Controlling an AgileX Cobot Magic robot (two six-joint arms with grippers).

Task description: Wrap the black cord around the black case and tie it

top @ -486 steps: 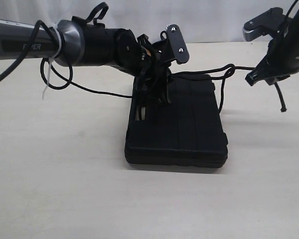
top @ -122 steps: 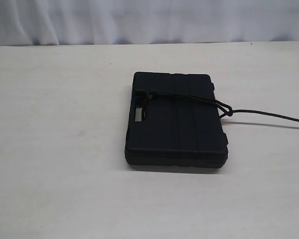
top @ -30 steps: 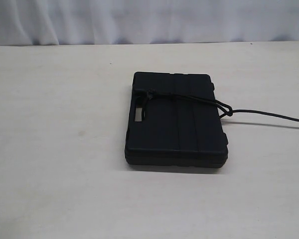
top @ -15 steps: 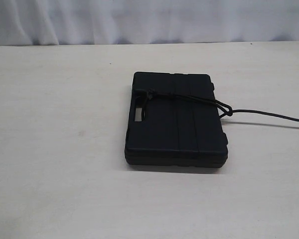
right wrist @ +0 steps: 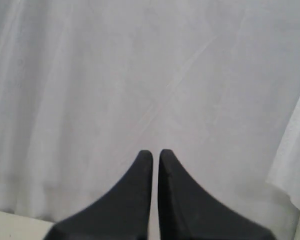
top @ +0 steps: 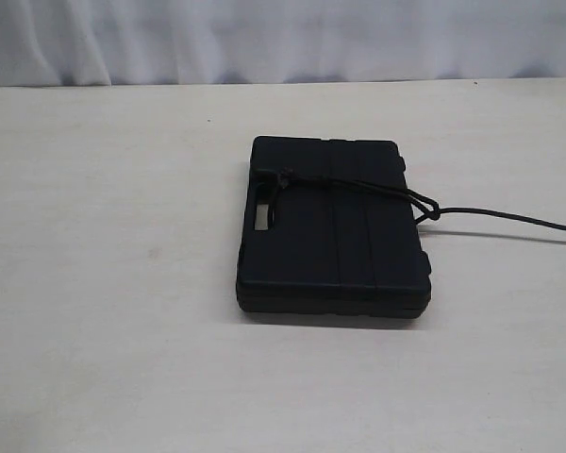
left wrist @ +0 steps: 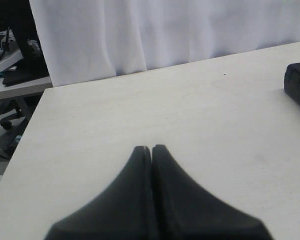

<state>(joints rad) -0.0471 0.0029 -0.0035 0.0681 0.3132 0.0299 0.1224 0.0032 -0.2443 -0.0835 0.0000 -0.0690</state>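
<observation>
The black case (top: pixel 335 236) lies flat on the pale table, ribs across its lid. The black cord (top: pixel 358 186) runs over the lid from a knot near the handle slot to a second knot at the right edge. From there its loose end trails off to the right. Neither arm shows in the exterior view. In the left wrist view my left gripper (left wrist: pixel 151 148) is shut and empty over bare table, with a corner of the black case (left wrist: pixel 299 85) far off. My right gripper (right wrist: pixel 156 152) is shut, empty, facing the white curtain.
A white curtain (top: pixel 283 38) hangs behind the table's far edge. In the left wrist view the table's side edge (left wrist: pixel 20 145) shows, with another desk and clutter (left wrist: pixel 10 60) beyond it.
The case and cord have not moved over the last second. Much earlier both arms were handling the cord, one over the case and one to the right of it; they have since withdrawn out of the exterior view.
</observation>
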